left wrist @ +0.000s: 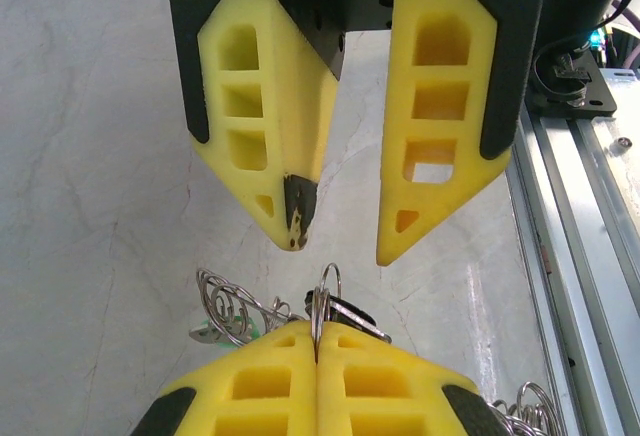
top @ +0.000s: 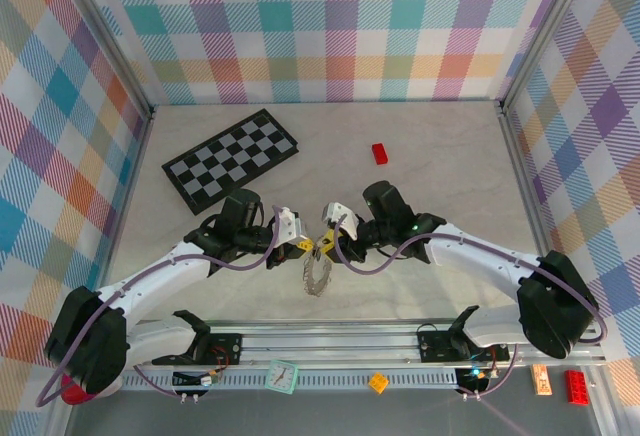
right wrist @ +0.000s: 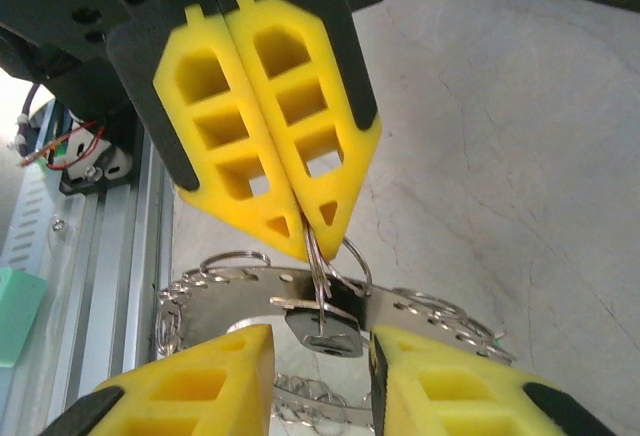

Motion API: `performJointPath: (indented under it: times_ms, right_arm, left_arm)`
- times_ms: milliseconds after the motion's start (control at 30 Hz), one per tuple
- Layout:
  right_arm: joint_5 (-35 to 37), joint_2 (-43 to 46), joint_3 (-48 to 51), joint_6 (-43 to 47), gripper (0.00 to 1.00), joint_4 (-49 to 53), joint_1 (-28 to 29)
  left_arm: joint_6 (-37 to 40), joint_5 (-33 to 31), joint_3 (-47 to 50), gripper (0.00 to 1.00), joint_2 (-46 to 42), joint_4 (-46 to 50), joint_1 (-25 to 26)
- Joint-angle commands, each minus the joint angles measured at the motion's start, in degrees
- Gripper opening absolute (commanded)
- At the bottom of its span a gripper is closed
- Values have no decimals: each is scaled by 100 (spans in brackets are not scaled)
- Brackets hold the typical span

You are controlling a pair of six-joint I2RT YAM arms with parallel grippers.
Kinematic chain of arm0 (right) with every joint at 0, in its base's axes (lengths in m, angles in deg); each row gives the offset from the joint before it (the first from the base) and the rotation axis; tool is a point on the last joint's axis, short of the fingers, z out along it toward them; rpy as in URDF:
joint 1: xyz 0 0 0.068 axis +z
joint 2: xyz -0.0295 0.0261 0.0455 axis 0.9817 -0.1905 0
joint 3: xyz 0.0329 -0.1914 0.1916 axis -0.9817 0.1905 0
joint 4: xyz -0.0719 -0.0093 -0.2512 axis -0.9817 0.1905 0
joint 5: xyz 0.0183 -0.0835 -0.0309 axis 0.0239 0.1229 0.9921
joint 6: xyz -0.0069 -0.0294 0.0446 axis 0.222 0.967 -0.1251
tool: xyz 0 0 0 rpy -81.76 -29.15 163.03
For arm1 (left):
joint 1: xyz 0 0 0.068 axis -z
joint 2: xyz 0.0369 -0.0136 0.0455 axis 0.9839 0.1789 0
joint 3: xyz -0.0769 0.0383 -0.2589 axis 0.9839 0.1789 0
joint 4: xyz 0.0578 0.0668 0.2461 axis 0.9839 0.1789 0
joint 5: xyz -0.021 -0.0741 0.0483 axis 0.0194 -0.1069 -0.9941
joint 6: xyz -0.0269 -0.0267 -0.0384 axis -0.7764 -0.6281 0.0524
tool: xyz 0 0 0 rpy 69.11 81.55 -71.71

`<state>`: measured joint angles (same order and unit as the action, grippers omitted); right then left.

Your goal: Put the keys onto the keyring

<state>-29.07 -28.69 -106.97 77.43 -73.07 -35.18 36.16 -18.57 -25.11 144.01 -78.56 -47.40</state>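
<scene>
Above the near middle of the table [top: 430,176]: we find the left gripper [top: 297,244] and the right gripper [top: 325,239] tip to tip, with the keyring [top: 318,278] just below them on the rail side. We cannot tell whether it hangs free or rests on the surface.
Left grip: clenched, pads flat together on a thin wire loop [left wrist: 326,291] that stands upright out of them. We cannot tell whether that loop belongs to the keyring's rim or to a key.
Right grip: released, jaws apart. In its wrist view the black-headed key [right wrist: 325,334] sits in the gap, with no clear contact on either side.
Green key [left wrist: 228,332]: a green sliver beside the rim's coils, next to the pinched loop. We cannot tell whether it is threaded.
Step in hand: we judge that the black-headed key is being worked onto the wire. How far on it is, we cannot say.
Doing it well: we would keep the left pinch fixed and close the right jaws on the flat of the key head, not on the wire. Then we would feed along the coil in small moves, so the loop is not dragged out of the pads.
Edges: the metal rail [top: 340,334] lies near, behind the ring, so we would not swing back toward it.
Open room: bare surface runs toward the far wall. The checkerboard [top: 230,161] and red block [top: 380,153] are well apart from the work.
</scene>
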Motion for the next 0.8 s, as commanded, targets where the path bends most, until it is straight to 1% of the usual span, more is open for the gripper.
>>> performJointPath:
  times_ms: [0, 167, 267, 400, 600, 767]
  right_arm:
    - [-308, -94, -31, -135, 28, -195, 18]
    - [-389, -212, -98, -139, 18, -201, 24]
    - [-406, -221, -77, -144, 17, -253, 20]
    - [-380, -261, -78, -170, 12, -301, 20]
    - [-357, -308, -97, -189, 10, -367, 17]
    - [-408, -335, -114, -180, 0, -348, 20]
  left_arm:
    - [8, 276, 46, 0, -63, -238, 67]
    - [8, 272, 41, 0, -72, -242, 67]
    - [0, 278, 37, 0, -66, -252, 66]
    - [-9, 318, 37, 0, -64, -262, 67]
    - [-9, 329, 11, 0, -62, -247, 67]
    - [-9, 338, 8, 0, -56, -250, 69]
